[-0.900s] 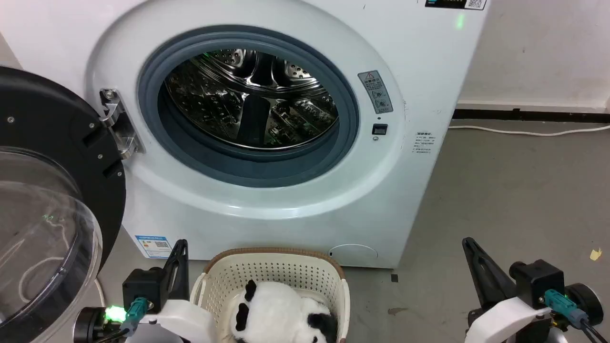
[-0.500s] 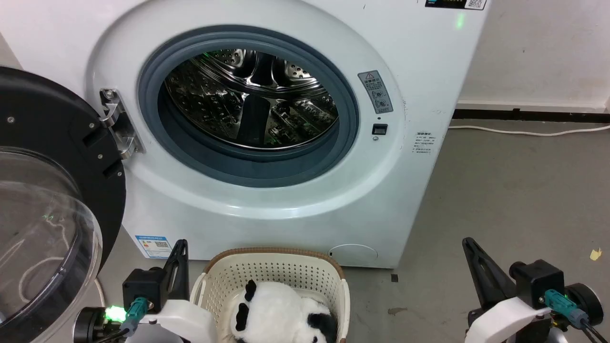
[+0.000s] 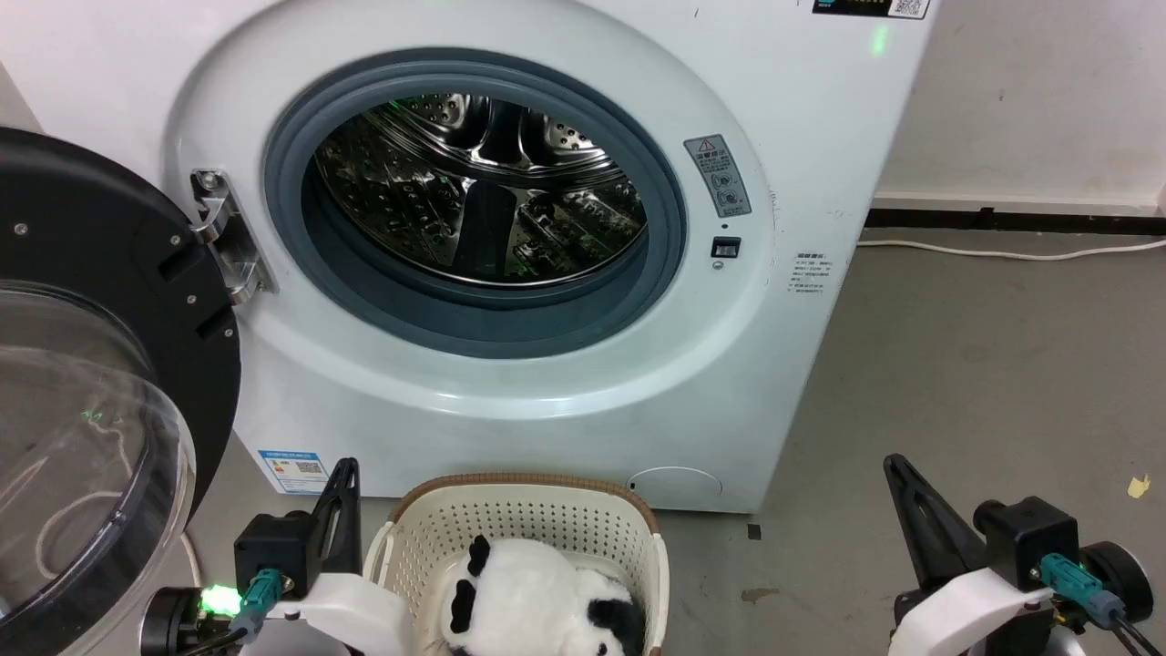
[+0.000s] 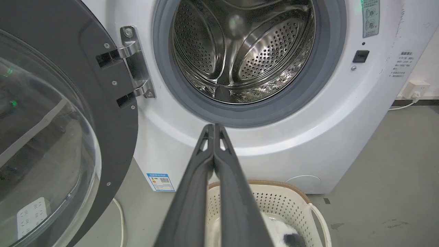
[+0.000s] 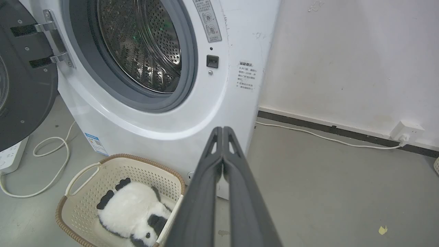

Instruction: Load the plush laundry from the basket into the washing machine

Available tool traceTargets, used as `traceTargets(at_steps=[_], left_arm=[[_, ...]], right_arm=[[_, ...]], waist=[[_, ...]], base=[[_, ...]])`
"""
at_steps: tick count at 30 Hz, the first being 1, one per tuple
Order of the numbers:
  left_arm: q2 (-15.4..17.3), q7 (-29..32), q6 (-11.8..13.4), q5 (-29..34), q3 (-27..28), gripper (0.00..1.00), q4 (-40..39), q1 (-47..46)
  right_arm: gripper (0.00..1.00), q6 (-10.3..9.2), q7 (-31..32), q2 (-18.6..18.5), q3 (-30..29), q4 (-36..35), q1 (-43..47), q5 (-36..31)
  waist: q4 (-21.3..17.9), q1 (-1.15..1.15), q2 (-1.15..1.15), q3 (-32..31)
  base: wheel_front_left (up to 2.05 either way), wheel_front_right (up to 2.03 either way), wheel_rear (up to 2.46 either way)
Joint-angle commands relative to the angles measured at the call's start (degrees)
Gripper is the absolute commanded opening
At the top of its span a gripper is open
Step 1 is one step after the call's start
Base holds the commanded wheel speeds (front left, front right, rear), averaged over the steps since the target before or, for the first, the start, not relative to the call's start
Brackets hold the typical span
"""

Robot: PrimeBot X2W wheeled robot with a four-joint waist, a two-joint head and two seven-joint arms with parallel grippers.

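The plush laundry [image 3: 537, 597], a black-and-white panda, lies inside the cream basket [image 3: 519, 515] on the floor right in front of the washing machine [image 3: 565, 383]. Its door [image 3: 82, 364] hangs open to the left and the steel drum [image 3: 478, 187] holds nothing I can see. My left gripper [image 3: 344, 466] is shut, just left of the basket, fingers pointing forward. My right gripper [image 3: 894, 463] is shut too, well to the basket's right over bare floor. The wrist views show the left gripper [image 4: 213, 127] and right gripper [image 5: 223, 129] with fingers pressed together, the panda [image 5: 132, 211] in the basket [image 5: 103, 164] below.
The open door [image 4: 51, 120] takes up the space at the left. A white cable [image 3: 1011, 251] runs along the wall base to a socket [image 5: 406, 132]. A looped cord [image 5: 44, 164] and power strip [image 5: 10, 156] lie left of the machine. Grey floor [image 3: 984, 383] extends to the right.
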Motion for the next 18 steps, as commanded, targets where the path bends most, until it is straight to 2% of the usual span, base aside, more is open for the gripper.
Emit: traceTargets(at_steps=[1, 14, 15, 18], left_arm=[[-0.01, 0.02, -0.25, 0.09, 0.09, 0.0, -0.23, -0.88], [-0.01, 0.02, -0.25, 0.09, 0.09, 0.0, -0.23, -0.88], [-0.01, 0.02, -0.25, 0.09, 0.09, 1.0, -0.23, -0.88], [0.0, -0.04, 0.09, -0.01, -0.07, 1.0, 0.04, 0.03]], right_arm=[[0.0, -0.05, 0.02, 0.27, -0.14, -0.23, -0.71, -0.36], [0.0, -0.05, 0.02, 0.27, -0.14, -0.23, -0.71, -0.36], [1.0, -0.05, 0.02, 0.27, -0.14, -0.23, -0.71, -0.36], [1.0, 0.0, -0.04, -0.01, 0.04, 0.02, 0.02, 0.07]], waist=[[0.0, 0.0, 0.0, 0.0], [0.0, 0.0, 0.0, 0.0], [0.0, 0.0, 0.0, 0.0], [0.0, 0.0, 0.0, 0.0]], base=[[0.0, 0.0, 0.0], [0.0, 0.0, 0.0], [0.0, 0.0, 0.0], [0.0, 0.0, 0.0]])
